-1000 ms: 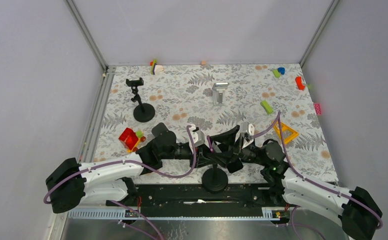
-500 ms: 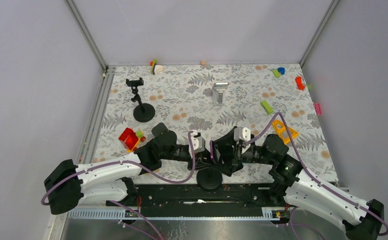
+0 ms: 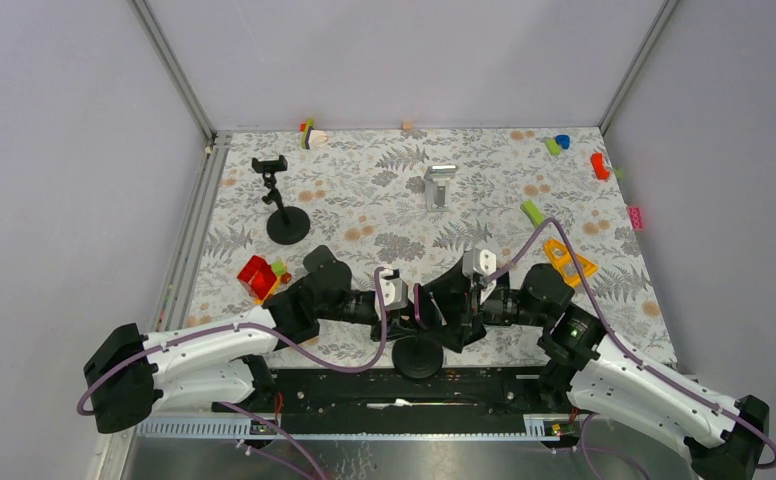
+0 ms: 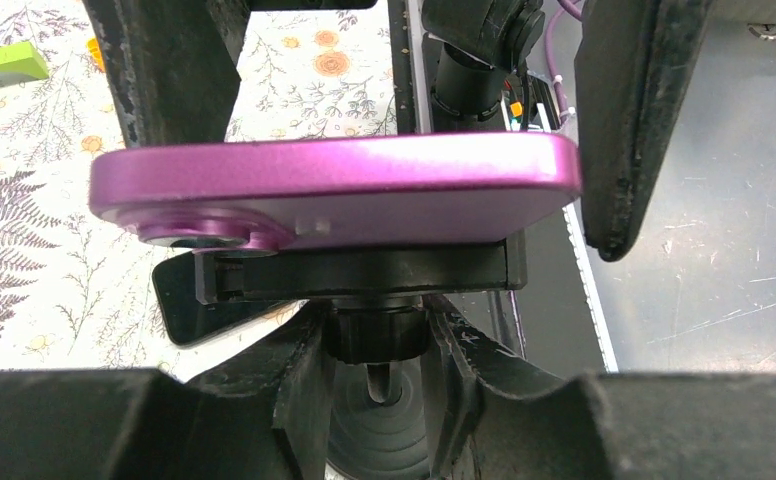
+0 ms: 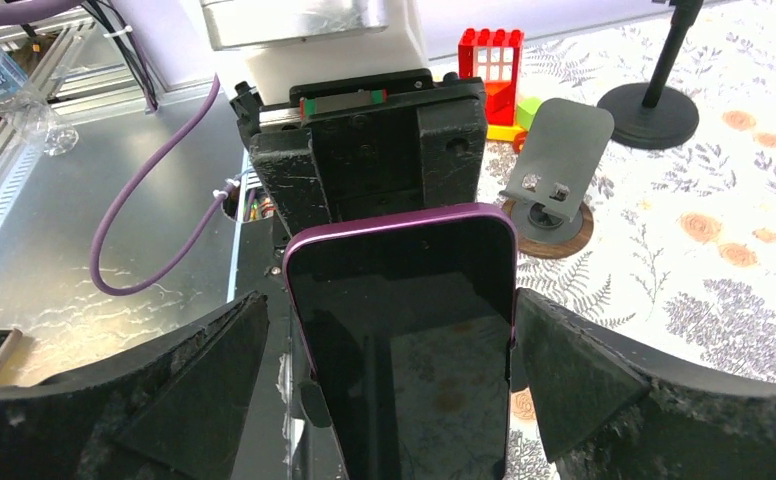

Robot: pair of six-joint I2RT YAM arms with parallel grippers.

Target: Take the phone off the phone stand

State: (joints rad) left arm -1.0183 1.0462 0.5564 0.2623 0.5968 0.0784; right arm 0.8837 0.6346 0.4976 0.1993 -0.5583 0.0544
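Observation:
The phone (image 4: 334, 185), purple with a dark screen (image 5: 404, 340), sits upright in the black clamp of the phone stand (image 4: 359, 275). The stand's round base (image 3: 416, 358) is at the table's near edge. My left gripper (image 4: 376, 350) is shut on the stand's neck just below the clamp. My right gripper (image 5: 392, 300) is open, with one finger on each side of the phone. Its right finger (image 5: 584, 380) is against the phone's edge. Its left finger (image 5: 164, 390) stands a little apart. Both gripper heads meet above the base (image 3: 424, 305).
A second black stand (image 3: 286, 215) is at the back left and a silver stand (image 3: 440, 183) at the back centre. A grey stand (image 5: 559, 150) is close behind the phone. A red block (image 3: 257, 275), a yellow piece (image 3: 569, 262) and a green block (image 3: 532, 212) lie around.
My right gripper has opened wide and its fingers still straddle the phone. The stand's base has shifted slightly left. My left gripper keeps its hold.

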